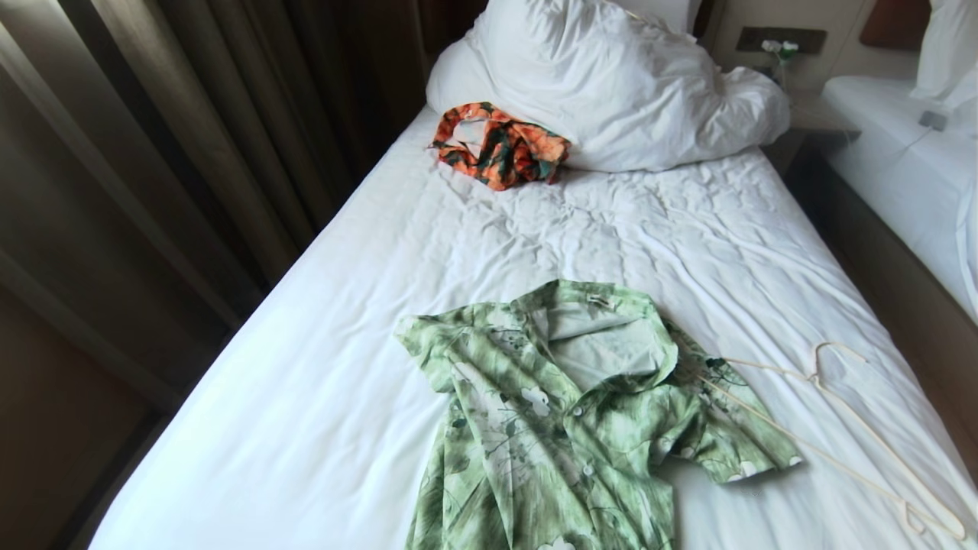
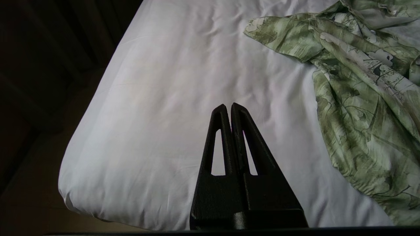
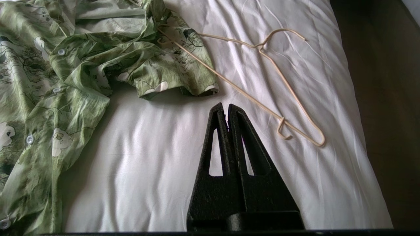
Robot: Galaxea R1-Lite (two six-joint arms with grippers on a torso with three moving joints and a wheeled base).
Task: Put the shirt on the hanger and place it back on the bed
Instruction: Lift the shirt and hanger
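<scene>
The shirt (image 1: 565, 428) runs off the bottom edge of the head view, so its hem cannot be seen. One end of the hanger (image 1: 856, 428) slips under the shirt's sleeve and is hidden there. The bed (image 1: 321, 367) is cut by the frame at its foot. Neither arm shows in the head view. The headboard is hidden behind the pillow (image 1: 603, 84).

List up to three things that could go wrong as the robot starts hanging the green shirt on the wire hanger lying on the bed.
1. One end of the hanger lies over the shirt sleeve, so lifting it may drag the cloth.
2. The hanger is thin wire lying flat on the soft bed; shut fingers may slip off it.
3. The shirt is partly buttoned, which leaves a narrow neck opening.
</scene>
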